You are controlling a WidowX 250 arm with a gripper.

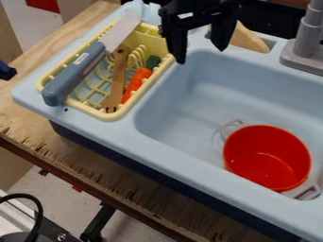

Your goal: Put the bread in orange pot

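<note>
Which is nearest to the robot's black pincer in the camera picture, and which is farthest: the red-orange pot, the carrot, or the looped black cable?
From the pincer, as the camera view shows it:
1. Carrot: in the yellow rack, left of the basin.
2. Red-orange pot: inside the basin, lower right.
3. Black cable: bottom left corner.

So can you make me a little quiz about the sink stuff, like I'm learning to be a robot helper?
1. True or false: the orange pot stands inside the light-blue sink.
2. Which of these rests on top of the yellow dish rack?
a) a whisk
b) a knife
c) a ladle
3. Fill in the blank: the toy carrot in the rack has a ____ top.

Key: 1. true; 2. b; 3. green
</note>
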